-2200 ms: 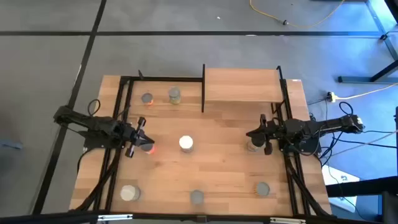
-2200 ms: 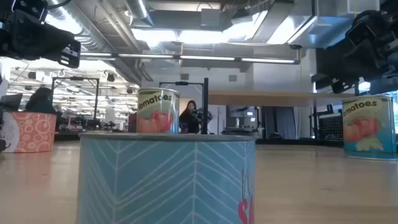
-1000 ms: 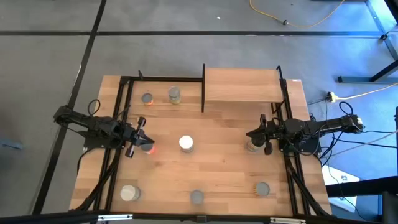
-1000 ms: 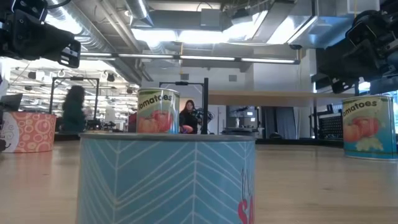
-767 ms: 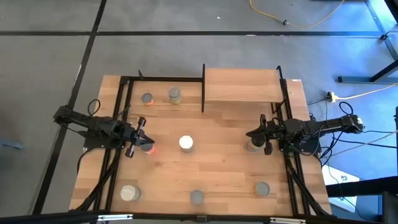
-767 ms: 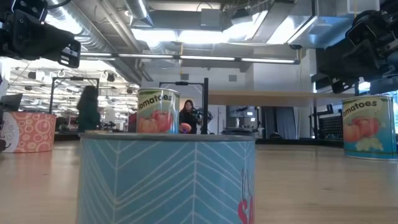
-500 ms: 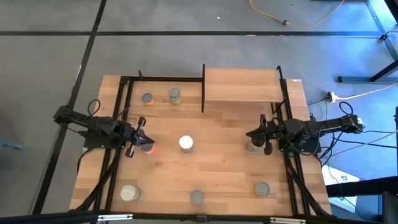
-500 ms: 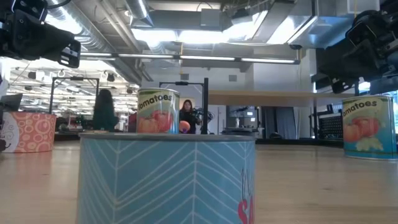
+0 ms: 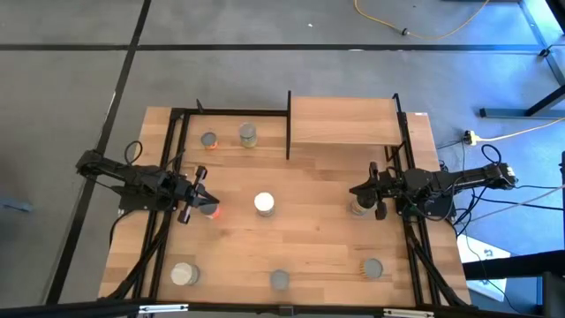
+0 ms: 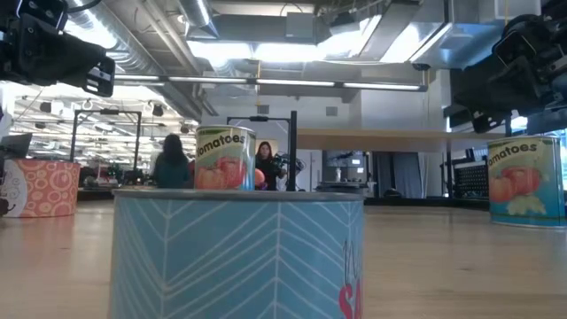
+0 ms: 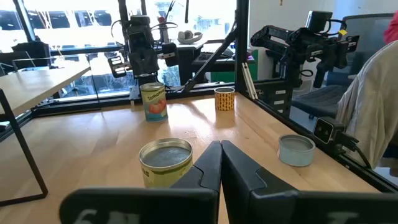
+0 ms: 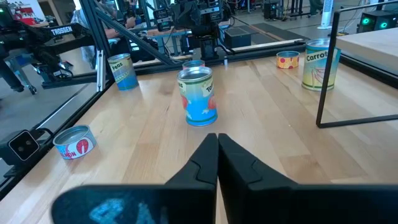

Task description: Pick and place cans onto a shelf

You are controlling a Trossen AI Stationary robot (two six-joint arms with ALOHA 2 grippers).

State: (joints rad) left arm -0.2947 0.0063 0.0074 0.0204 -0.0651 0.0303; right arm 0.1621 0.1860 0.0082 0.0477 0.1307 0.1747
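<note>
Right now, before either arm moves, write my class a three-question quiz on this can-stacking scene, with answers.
1. True or false: the shelf already holds a can.
2. The left pincer and right pincer are: A open; B shut on cans; C shut, empty.
3. From above, how many cans stand on the table?

Key: 1 false, the shelf is bare. 2 C. 3 eight.
</note>
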